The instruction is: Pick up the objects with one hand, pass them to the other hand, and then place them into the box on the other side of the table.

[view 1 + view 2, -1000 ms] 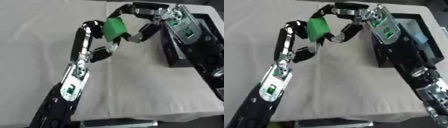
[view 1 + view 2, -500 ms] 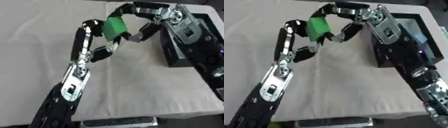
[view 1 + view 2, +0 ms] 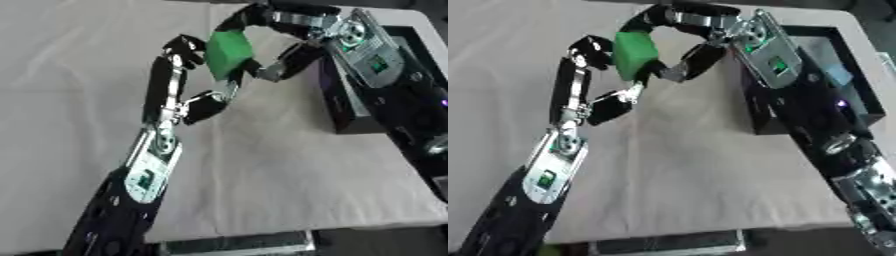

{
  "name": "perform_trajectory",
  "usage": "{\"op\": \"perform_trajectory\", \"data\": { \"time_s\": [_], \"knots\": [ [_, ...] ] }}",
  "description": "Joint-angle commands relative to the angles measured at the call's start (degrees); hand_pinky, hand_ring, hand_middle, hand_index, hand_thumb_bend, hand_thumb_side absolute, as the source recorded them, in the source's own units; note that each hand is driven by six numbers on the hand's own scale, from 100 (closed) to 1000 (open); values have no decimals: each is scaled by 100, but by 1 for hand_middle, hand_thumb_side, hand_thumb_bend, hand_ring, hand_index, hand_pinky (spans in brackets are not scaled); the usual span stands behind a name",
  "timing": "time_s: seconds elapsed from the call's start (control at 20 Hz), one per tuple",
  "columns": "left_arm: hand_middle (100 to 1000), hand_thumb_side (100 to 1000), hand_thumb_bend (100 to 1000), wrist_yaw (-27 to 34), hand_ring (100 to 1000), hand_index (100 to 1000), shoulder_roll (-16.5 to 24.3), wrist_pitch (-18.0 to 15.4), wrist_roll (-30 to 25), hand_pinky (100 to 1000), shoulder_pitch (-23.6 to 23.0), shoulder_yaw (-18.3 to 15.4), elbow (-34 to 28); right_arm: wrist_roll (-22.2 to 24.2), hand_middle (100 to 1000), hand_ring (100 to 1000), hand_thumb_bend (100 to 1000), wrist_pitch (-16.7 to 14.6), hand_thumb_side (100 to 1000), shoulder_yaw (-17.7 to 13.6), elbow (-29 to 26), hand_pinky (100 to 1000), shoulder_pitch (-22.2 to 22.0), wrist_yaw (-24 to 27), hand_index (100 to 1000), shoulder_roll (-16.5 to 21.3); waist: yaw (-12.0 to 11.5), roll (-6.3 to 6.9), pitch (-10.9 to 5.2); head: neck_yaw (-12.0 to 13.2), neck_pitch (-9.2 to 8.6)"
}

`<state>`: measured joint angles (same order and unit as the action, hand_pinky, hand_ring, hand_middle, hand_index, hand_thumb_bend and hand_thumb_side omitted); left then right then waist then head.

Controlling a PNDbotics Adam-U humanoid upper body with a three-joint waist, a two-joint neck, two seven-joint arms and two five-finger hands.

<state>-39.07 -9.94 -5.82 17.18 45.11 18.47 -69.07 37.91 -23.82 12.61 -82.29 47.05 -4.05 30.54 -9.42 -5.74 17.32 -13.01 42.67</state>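
Green block is held mid-air above the worktop w/ left hand and right hand both curled round it, near the black box; prob. light, stiff, best gripped on flat sides.

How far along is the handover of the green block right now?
Done: the green block is off the table, lifted above the cloth. In hand: left hand and right hand both have fingers on it, mid-pass. Left: the left hand must let go, then the right hand sets it in the black box.
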Motion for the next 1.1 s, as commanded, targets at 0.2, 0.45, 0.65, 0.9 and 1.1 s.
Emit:
{"op": "perform_trajectory", "data": {
  "time_s": [0.2, 0.45, 0.65, 0.9, 1.1],
  "knots": [
    [720, 568, 562, -308, 639, 840, -54, -143, -282, 639, 52, 10, -29, -118, 468, 759, 100, 73, 100, -137, -117, 980, 98, 67, 508, 142, 12, 14, -128, -6, -28],
    [725, 620, 605, -330, 642, 848, -65, -133, -235, 637, 39, -7, -22, -122, 466, 758, 100, 125, 100, -141, -131, 981, 90, 74, 506, 138, 11, 13, -127, -7, -47],
    [727, 680, 662, -317, 645, 851, -65, -72, -181, 637, 28, -12, -3, -163, 465, 757, 100, 182, 100, -168, -132, 983, 81, 77, 505, 136, 12, 11, -122, -10, -42],
    [731, 768, 712, -296, 645, 854, -65, 128, -28, 634, 5, -49, 30, -202, 465, 757, 100, 251, 100, -207, -154, 985, 71, 112, 505, 140, 13, 10, -120, -12, -40],
    [730, 781, 708, -233, 643, 853, -61, 400, 232, 631, -12, -76, 46, -234, 466, 758, 100, 307, 100, -254, -180, 986, 57, 167, 506, 163, 26, 13, -127, -9, -40]
  ]
}}
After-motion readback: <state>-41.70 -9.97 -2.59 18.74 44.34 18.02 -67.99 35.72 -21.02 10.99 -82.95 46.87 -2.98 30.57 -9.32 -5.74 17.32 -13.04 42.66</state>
